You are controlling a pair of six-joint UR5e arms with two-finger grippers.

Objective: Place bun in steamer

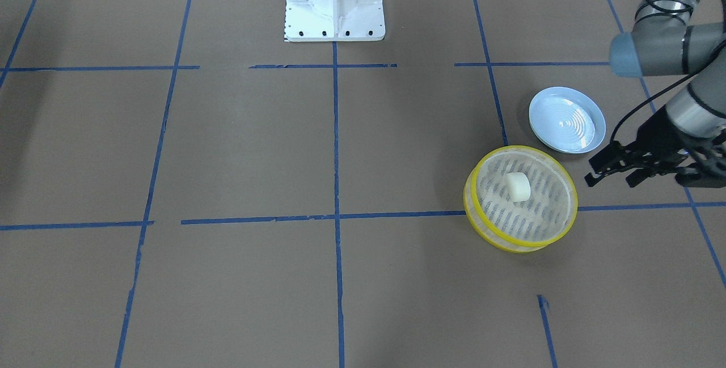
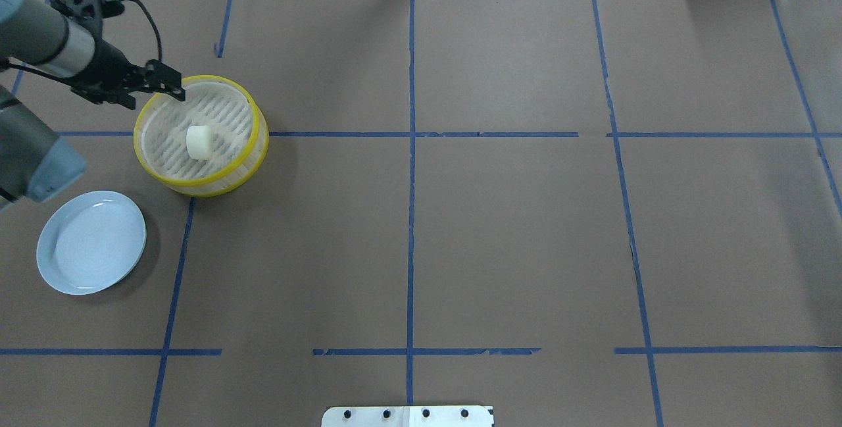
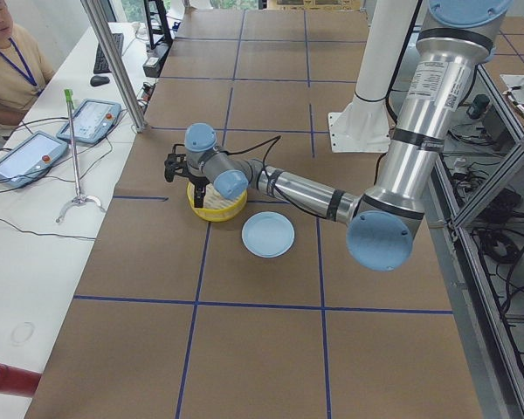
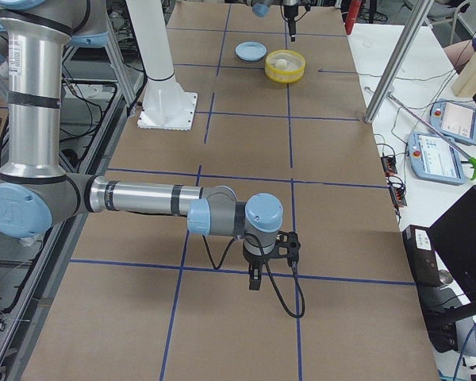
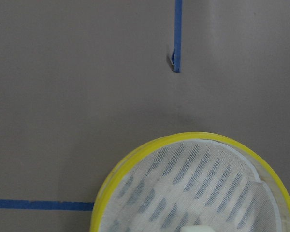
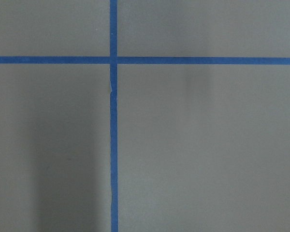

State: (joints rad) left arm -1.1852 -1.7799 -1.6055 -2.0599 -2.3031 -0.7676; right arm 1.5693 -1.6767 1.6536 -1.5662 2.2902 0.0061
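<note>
The cream-white bun (image 1: 518, 186) lies inside the yellow-rimmed steamer (image 1: 558, 234), near the middle of its slotted base. It also shows in the overhead view (image 2: 198, 142), inside the steamer (image 2: 146, 161). My left gripper (image 1: 610, 181) is open and empty, hovering just outside the steamer's rim on the robot's left; in the overhead view the gripper (image 2: 158, 97) sits at the basket's far-left edge. The left wrist view shows the steamer's rim (image 5: 150, 147) and only a sliver of the bun (image 5: 191, 228). My right gripper (image 4: 255, 282) shows only in the exterior right view, low over the table; it is open.
A pale blue ridged plate (image 1: 567, 119) lies empty beside the steamer, on the robot's side, and shows in the overhead view (image 2: 91, 242). Blue tape lines cross the brown table. The robot's white base (image 1: 334, 2) stands at the table's robot-side edge. An operator sits at the far side.
</note>
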